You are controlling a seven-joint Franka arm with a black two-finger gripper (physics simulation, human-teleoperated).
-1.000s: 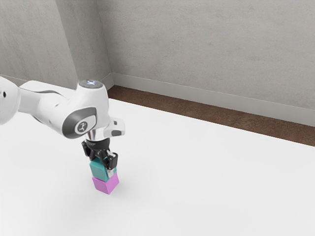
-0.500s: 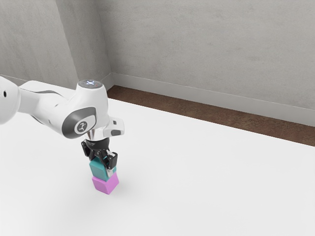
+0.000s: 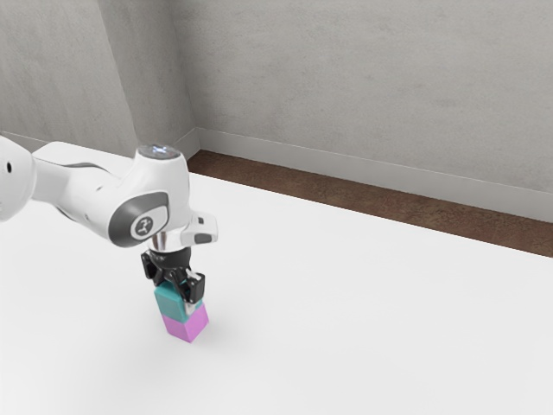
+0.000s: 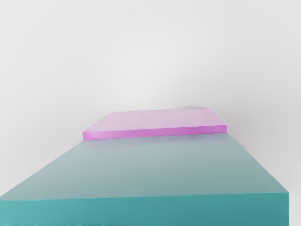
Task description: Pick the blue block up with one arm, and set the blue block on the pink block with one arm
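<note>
The blue block (image 3: 168,303), teal in colour, sits on top of the pink block (image 3: 187,324) on the white table, at the exterior view's lower left. My gripper (image 3: 178,290) comes straight down over the stack and is shut on the blue block, with a black finger on each side of its upper part. In the wrist view the blue block (image 4: 141,174) lies just under the hand. Beyond its far edge a strip of the pink block (image 4: 155,123) sticks out, so the two are slightly offset.
The white table (image 3: 363,311) stretches wide toward the exterior view's right and front. A brown floor strip (image 3: 389,206) and grey walls (image 3: 363,78) lie behind its far edge. My white arm (image 3: 78,194) reaches in from the left.
My hand has sunk slightly with the blue block, which now lies down against the pink block. The pink block has not moved.
</note>
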